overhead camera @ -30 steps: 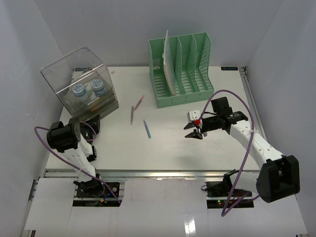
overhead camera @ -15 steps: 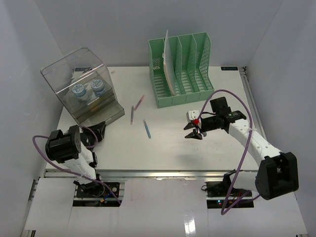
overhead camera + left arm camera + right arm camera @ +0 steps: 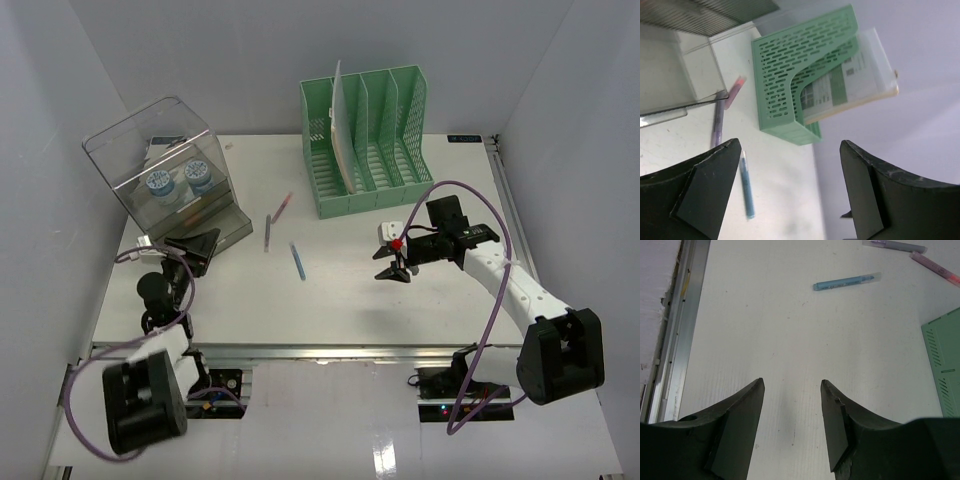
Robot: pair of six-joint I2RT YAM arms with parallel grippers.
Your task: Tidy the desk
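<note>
The desk [image 3: 340, 300] is a white tabletop with three pens lying left of centre: a purple pen [image 3: 268, 232], a pink pen [image 3: 284, 207] and a blue pen [image 3: 297, 261]. My left gripper [image 3: 198, 244] hovers just in front of the clear plastic box [image 3: 165, 170], open wide and empty. In its wrist view [image 3: 790, 144] the blue pen [image 3: 746, 187] lies by the left finger. My right gripper [image 3: 392, 270] hangs over bare desk right of centre. It is open [image 3: 792, 382] with nothing between its fingers, and the blue pen [image 3: 846, 281] lies ahead of it.
A green file rack [image 3: 370, 140] with a document folder [image 3: 340, 120] stands at the back centre. The clear box holds two round blue-lidded containers [image 3: 175, 180]. A silver rail [image 3: 320, 350] runs along the front edge, and pale walls enclose the desk.
My left gripper went from shut to wide open, and it rose higher above the desk. The clear box's front panel shifted slightly forward. My right gripper opened a little.
</note>
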